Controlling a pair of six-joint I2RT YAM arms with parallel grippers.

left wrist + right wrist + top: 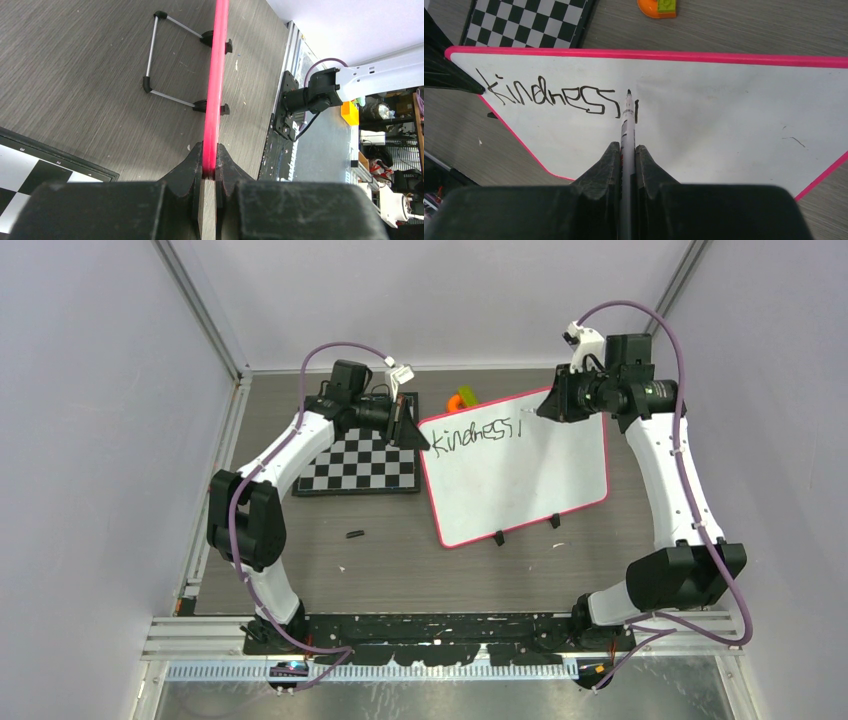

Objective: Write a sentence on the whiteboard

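Observation:
The whiteboard [520, 480] with its pink frame lies tilted on the table, two black clips [499, 537] on its near edge. Its pink edge [216, 75] runs straight into my left gripper [210, 162], which is shut on the frame at the board's far-left corner [418, 430]. On the white face [724, 110] the sentence [549, 97] reads "kindness", followed by one short upright stroke [636, 111]. My right gripper [626, 150] is shut on a thin marker [626, 125]. The marker's black tip hovers just off the board near the top of that stroke.
A black-and-white checkerboard [360, 465] lies left of the whiteboard, under my left arm. An orange and green toy [462, 398] sits behind the board's far edge. A small black piece [353, 534] lies on the table near the board's near-left corner. A wire stand [152, 60] sticks out behind the board.

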